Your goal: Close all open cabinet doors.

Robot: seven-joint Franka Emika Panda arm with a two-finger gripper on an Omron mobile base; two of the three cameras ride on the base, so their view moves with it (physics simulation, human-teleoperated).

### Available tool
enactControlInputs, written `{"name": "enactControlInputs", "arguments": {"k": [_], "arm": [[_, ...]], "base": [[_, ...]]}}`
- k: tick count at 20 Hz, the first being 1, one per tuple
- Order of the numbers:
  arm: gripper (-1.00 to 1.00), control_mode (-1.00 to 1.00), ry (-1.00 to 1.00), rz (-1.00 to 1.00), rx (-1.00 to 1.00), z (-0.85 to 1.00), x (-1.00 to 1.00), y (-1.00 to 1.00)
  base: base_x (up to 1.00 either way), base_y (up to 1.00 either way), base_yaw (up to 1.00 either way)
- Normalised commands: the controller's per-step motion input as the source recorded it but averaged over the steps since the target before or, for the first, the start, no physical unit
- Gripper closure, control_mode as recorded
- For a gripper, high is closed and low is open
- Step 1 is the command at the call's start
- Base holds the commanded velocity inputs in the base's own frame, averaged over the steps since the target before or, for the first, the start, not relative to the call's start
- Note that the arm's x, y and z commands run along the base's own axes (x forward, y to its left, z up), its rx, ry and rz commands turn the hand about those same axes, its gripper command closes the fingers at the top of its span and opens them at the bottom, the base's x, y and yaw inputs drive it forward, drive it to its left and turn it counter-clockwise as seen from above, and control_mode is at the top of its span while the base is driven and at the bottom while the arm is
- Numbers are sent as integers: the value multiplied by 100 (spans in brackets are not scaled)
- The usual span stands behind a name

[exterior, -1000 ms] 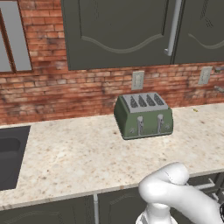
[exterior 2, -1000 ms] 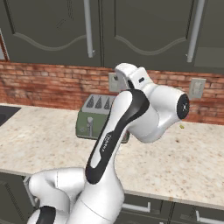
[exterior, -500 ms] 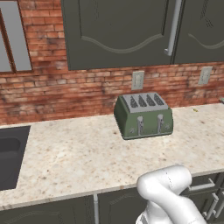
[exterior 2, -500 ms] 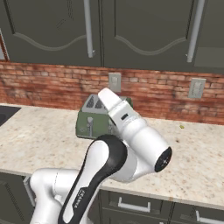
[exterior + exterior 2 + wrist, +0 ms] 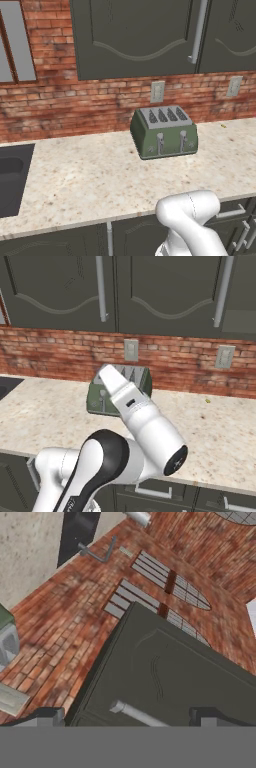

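Dark grey-green cabinet doors (image 5: 135,35) hang above the brick wall, each with an arched moulding. Several grey bar handles show in each base view, on the upper and lower cabinets. These panels look flush with one another. In the hand view one cabinet door (image 5: 170,672) and its bar handle (image 5: 142,716) lie just beyond my gripper (image 5: 129,719). The gripper is open, with nothing between its dark fingertips (image 5: 47,717). My arm (image 5: 145,426) is folded low in front of the counter.
A green toaster (image 5: 165,132) stands on the speckled counter (image 5: 85,175) against the brick wall. A dark sink (image 5: 10,175) is at the left, with a window (image 5: 15,45) above it. Wall outlets (image 5: 157,91) sit behind the toaster. A pale grey patch (image 5: 241,321) shows under the far right door.
My arm has folded down from a raised pose, its big links dropping low in the right base view. The base and the kitchen things have not moved.
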Motion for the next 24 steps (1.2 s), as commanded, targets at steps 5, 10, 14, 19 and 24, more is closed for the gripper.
{"name": "enactControlInputs", "arguments": {"k": [5, 10, 14, 19, 24], "arm": [[-100, -100, 0, 0, 0, 3, -1, 19], [-100, -100, 1, -5, 0, 0, 0, 33], [-100, -100, 0, -2, 0, 0, 3, 12], [-100, -100, 0, 0, 0, 0, -28, 0], [-100, -100, 0, 0, 0, 0, -66, 0]], "base": [[0, 0, 0], [0, 0, 0], [0, 0, 0], [0, 0, 0], [0, 0, 0]]}}
